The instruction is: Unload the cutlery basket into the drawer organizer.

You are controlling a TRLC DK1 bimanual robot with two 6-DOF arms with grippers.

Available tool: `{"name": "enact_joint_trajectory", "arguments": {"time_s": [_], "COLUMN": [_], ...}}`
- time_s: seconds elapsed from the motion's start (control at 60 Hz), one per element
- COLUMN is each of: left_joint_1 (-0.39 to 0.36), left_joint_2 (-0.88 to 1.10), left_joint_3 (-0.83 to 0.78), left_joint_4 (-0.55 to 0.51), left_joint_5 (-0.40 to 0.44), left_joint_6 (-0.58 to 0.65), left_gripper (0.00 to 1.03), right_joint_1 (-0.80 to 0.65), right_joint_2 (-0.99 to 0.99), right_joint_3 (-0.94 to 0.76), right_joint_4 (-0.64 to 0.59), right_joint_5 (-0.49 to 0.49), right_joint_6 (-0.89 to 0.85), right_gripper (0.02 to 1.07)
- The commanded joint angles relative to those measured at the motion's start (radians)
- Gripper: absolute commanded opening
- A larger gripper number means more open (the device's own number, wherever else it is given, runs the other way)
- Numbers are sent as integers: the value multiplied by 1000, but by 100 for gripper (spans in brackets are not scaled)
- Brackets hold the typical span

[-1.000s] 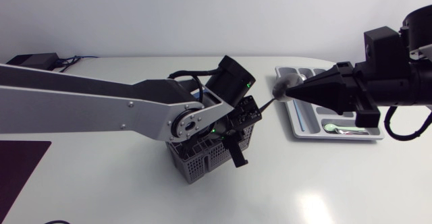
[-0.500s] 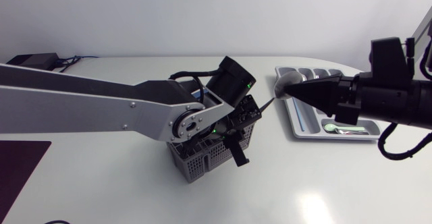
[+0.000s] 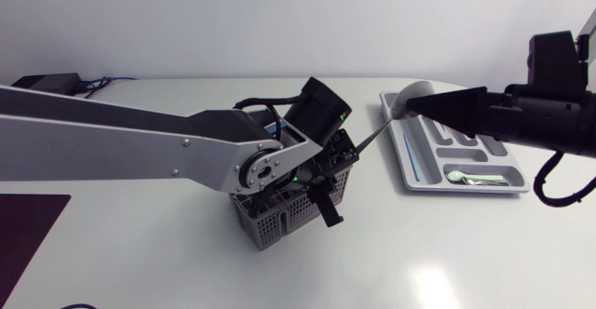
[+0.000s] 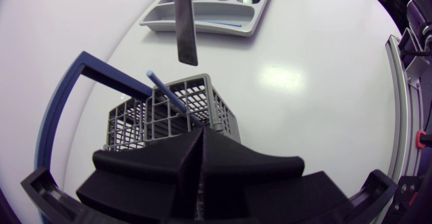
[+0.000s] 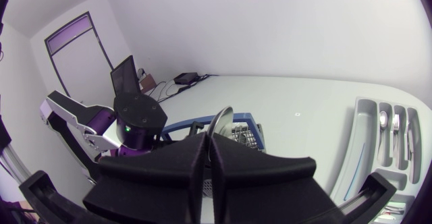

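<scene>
The grey cutlery basket stands mid-table with a blue stick leaning in it. My left gripper is shut at the basket's near rim; whether it pinches the rim is hidden. My right gripper is shut on a metal spoon, held by the bowl end. Its dark handle slants down toward the basket, clear of it. The grey drawer organizer lies to the right, just under the right gripper's tip.
The organizer holds a green spoon, a blue piece and some metal cutlery. A black box with cables sits at the table's far left corner, and a dark mat lies at the left edge.
My right gripper has risen slightly with the spoon, keeping its bowl over the organizer's far left corner. The left arm and basket have stayed put.
</scene>
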State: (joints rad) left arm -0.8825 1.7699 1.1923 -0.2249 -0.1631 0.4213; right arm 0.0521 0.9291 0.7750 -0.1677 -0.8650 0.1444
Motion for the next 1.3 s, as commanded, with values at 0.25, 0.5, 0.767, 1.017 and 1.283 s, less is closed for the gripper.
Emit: {"name": "enact_joint_trajectory", "arguments": {"time_s": [0.25, 0.5, 0.767, 1.017, 1.283], "left_joint_1": [19, 37, 39, 36, 24], "left_joint_2": [-178, -230, -208, -204, -196], "left_joint_3": [10, 89, 89, 86, 78], "left_joint_4": [-67, -157, -110, -93, -71], "left_joint_5": [27, 189, 212, 215, 217], "left_joint_6": [36, 53, 79, 77, 66], "left_gripper": [21, 60, 75, 72, 22], "right_joint_1": [-219, -204, -97, -77, -78], "right_joint_2": [-16, -53, -85, -82, -65], "right_joint_3": [83, 35, 23, 26, 33], "right_joint_4": [-12, -35, -52, -62, -64], "right_joint_5": [-381, -491, -466, -437, -413], "right_joint_6": [-39, -126, -131, -131, -123], "right_gripper": [8, 8, 8, 8, 8]}}
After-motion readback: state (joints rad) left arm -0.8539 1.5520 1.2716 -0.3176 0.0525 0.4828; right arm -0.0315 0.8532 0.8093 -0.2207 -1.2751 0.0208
